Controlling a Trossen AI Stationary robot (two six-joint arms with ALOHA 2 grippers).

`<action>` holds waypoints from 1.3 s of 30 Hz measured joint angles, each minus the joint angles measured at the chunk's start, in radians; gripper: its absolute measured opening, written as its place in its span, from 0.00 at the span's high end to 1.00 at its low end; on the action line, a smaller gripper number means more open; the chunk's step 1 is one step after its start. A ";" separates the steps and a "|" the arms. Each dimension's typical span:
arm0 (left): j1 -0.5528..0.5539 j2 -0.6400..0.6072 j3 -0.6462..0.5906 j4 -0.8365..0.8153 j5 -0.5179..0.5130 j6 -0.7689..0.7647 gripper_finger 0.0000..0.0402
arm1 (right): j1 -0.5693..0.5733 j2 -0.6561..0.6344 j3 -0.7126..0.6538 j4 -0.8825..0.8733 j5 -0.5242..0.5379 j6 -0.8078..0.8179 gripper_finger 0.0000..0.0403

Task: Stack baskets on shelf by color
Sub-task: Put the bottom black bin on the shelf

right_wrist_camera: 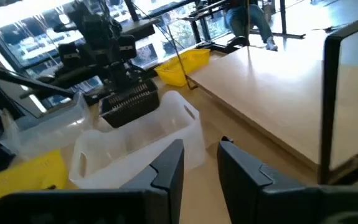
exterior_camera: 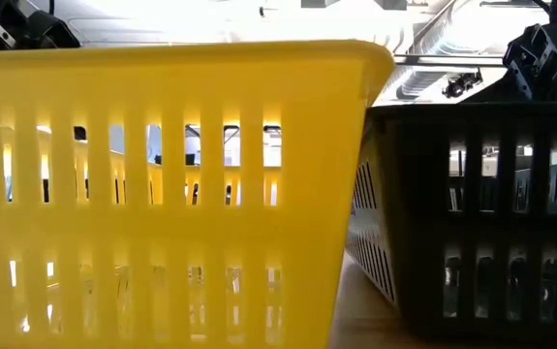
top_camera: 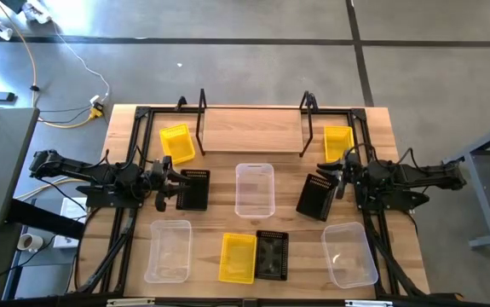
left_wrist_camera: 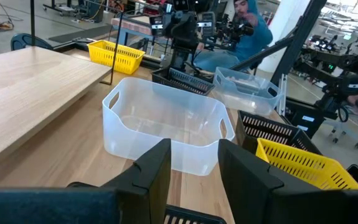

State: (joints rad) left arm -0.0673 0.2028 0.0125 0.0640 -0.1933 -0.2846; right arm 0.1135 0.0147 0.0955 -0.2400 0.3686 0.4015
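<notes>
The shelf (top_camera: 251, 130) stands at the table's far edge and nothing lies on its plank. My left gripper (top_camera: 179, 185) is at the left end of a black basket (top_camera: 195, 192). My right gripper (top_camera: 334, 181) is at the far right corner of a second, turned black basket (top_camera: 315, 198). A clear basket (top_camera: 255, 189) rests on its base between them. Yellow baskets (top_camera: 176, 143) (top_camera: 338, 143) sit beside the shelf's two ends. On the near side lie a clear basket (top_camera: 169, 250), a yellow one (top_camera: 238, 257), a black one (top_camera: 272, 254) and another clear one (top_camera: 349, 253). My left gripper (left_wrist_camera: 194, 165) has nothing between its two fingers, above the black basket's end toward the table's left. The fingers slant in from the left. The basket (right_wrist_camera: 129, 102) lies flat on the table below the gripper. My right gripper (right_wrist_camera: 200, 165) is narrowed at the second black basket's far right corner (top_camera: 325, 181), coming from the table's right. It holds nothing. The basket (left_wrist_camera: 185, 81) sits turned but flat on the table.
The near yellow basket (exterior_camera: 162, 194) and black basket (exterior_camera: 481, 223) fill the low view. A person (left_wrist_camera: 247, 25) sits beyond the table's right side. Bare wood lies between the shelf and the middle clear basket.
</notes>
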 joint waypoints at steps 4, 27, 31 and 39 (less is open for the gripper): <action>0.000 0.000 0.000 0.000 0.000 0.000 0.69 | 0.000 0.000 0.000 0.119 -0.008 0.059 0.79; 0.002 0.000 0.000 0.000 -0.061 0.028 0.69 | 0.001 0.257 0.342 0.348 -0.017 0.092 0.79; 0.002 0.000 0.000 0.000 -0.061 0.027 0.69 | 0.001 0.420 0.475 0.179 -0.096 0.177 0.79; 0.002 0.000 0.000 0.000 -0.088 0.027 0.69 | 0.073 0.740 0.690 -0.006 -0.217 0.254 0.79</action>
State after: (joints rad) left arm -0.0658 0.2027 0.0124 0.0643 -0.2810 -0.2581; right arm 0.1867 0.7549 0.7851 -0.2464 0.1520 0.6552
